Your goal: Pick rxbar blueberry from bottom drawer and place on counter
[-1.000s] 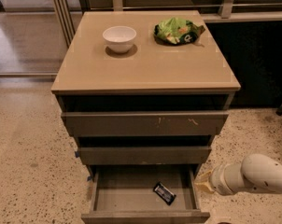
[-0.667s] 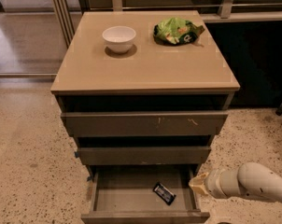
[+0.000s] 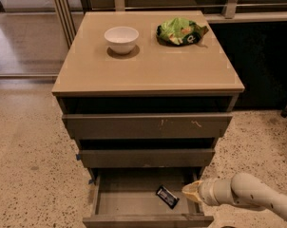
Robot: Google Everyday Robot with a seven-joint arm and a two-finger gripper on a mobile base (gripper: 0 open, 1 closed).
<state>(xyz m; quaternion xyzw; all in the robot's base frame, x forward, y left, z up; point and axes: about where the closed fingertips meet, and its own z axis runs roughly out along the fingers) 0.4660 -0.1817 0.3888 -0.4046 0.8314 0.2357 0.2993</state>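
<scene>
1. Gripper (image 3: 191,192) position: over the last second it has been brought leftward and lower, and it is now seen at the right wall of the open bottom drawer (image 3: 124,201). Whether it is wide or narrow cannot be told.
2. The rxbar blueberry (image 3: 167,196) is seen lying flat on the drawer floor, just beside the gripper and not yet held.
3. The approach is judged nearly complete; a short further reach and a grasp are still needed.
4. The counter (image 3: 148,70) is shared by a white bowl (image 3: 121,38) and a green snack bag (image 3: 180,31) at the back.
</scene>
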